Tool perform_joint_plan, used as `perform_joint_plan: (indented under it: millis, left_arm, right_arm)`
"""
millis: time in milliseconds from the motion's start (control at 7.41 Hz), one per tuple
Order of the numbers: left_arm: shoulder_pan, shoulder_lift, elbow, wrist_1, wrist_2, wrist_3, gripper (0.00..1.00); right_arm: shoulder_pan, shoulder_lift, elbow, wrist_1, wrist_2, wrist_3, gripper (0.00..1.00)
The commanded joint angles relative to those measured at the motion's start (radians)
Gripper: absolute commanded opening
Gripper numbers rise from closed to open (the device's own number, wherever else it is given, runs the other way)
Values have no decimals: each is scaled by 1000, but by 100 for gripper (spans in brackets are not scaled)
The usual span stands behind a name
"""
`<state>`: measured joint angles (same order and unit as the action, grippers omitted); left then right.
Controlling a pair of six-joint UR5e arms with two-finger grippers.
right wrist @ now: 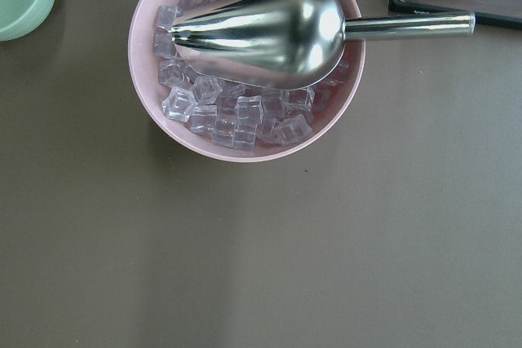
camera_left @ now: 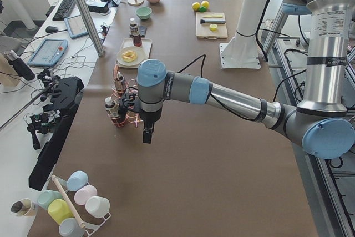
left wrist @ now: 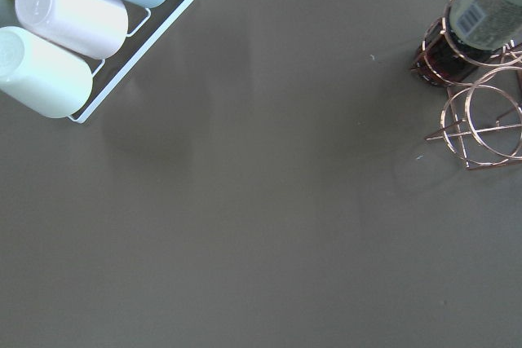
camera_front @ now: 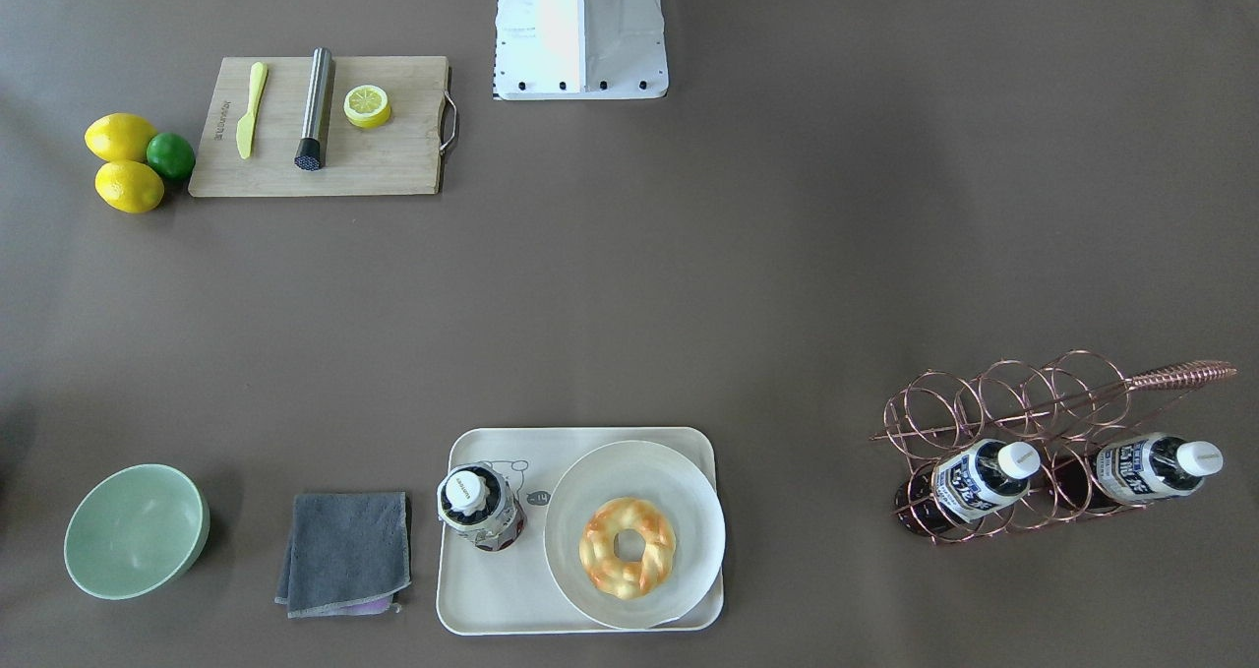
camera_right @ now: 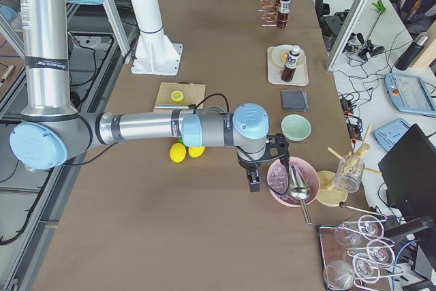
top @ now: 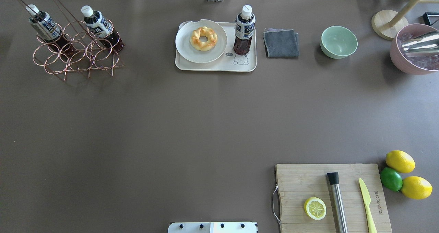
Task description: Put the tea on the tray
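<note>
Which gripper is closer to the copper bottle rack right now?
Left. The left gripper hangs just beside the rack; the right gripper is at the far end, by the ice bowl.

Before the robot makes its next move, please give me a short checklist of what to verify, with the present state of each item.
1. Tea stands upright on tray: ok.
2. Tea is apart from plate: ok.
3. Wire rack holds two more bottles: ok.
4. Left gripper is far from the tea: ok. Jaws: open.
5. Right gripper is by ice bowl, far from the tray: ok. Jaws: open.
</note>
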<state>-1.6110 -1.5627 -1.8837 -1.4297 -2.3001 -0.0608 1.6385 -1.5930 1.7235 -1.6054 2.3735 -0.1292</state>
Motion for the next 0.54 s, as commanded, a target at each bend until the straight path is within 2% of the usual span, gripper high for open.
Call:
perform_joint_plan:
  millis: [0,405]
  left_arm:
    - [-38,56,82,-72,-1,83,97]
    - [-47,62,86,-90,-1,82,97]
  right_arm:
    - [4,-10,10,-1,-2,-3,100]
    - [4,-8,18,-1,-11,5,100]
